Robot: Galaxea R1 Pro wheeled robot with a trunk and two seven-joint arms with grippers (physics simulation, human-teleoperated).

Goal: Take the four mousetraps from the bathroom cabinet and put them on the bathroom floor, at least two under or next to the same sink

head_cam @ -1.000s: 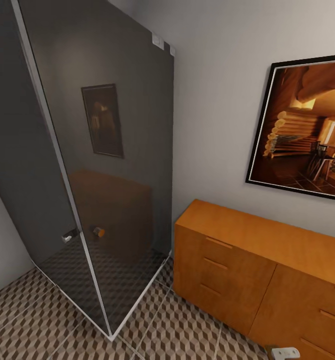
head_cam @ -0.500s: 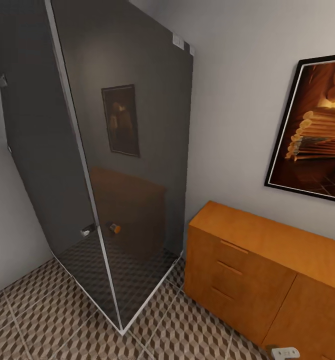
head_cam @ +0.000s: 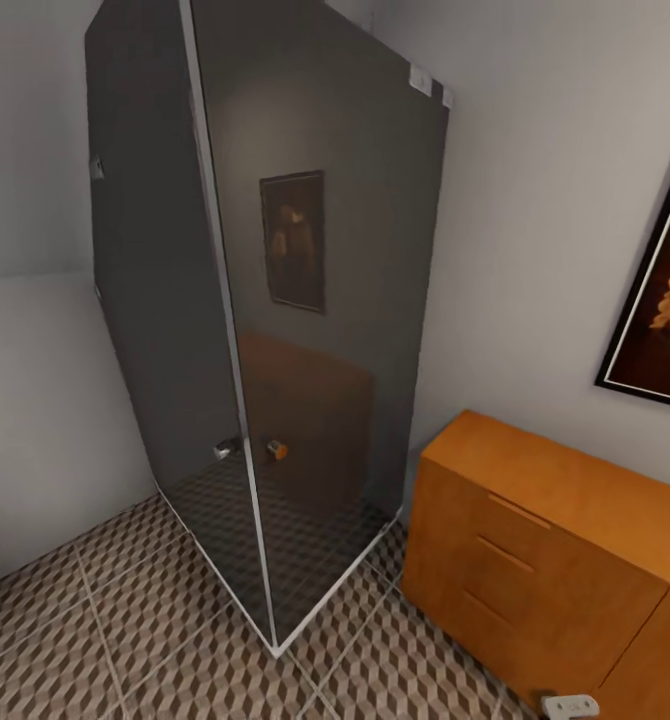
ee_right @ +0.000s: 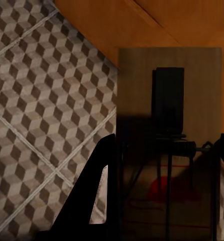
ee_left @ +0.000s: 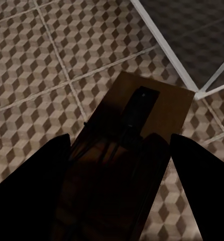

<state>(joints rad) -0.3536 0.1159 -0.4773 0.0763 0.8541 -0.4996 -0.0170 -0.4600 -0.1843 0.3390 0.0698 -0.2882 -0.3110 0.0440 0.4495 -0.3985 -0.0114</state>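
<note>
Smoked glass is dominating the head view: the shower enclosure (head_cam: pixel 275 330) is standing on the bathroom floor (head_cam: pixel 105 620), with the cabinet (head_cam: pixel 545 550) sitting just beside it against the wall and a framed picture (head_cam: pixel 665 300) hanging above the cabinet. A small white part of the robot (head_cam: pixel 570 706) is peeking in at the lower edge, in front of the cabinet. With no sink showing here, the robot looks to be travelling, carrying its load toward wherever the sink stands.

Looking along the left arm, the left gripper (ee_left: pixel 119 165) is clamped on a mousetrap (ee_left: pixel 137 130), its dark fingers (ee_left: pixel 31 186) pressing the board's two long edges. The board is hanging over the cube-patterned tiles, near the shower enclosure's white base rail.

Looking along the right arm, the right gripper (ee_right: pixel 164 186) is likewise closed on a second mousetrap (ee_right: pixel 170 115), spring bar and red bit facing the camera, held just in front of the cabinet's wooden face and over the tiles.

To do this step well, I judge both grips should be kept firm and the boards level while the base is turning, with the right arm kept off the cabinet. The release is best saved until the sink is in sight, so both traps are landing beside it on the patterned tiles, not inside the shower.
</note>
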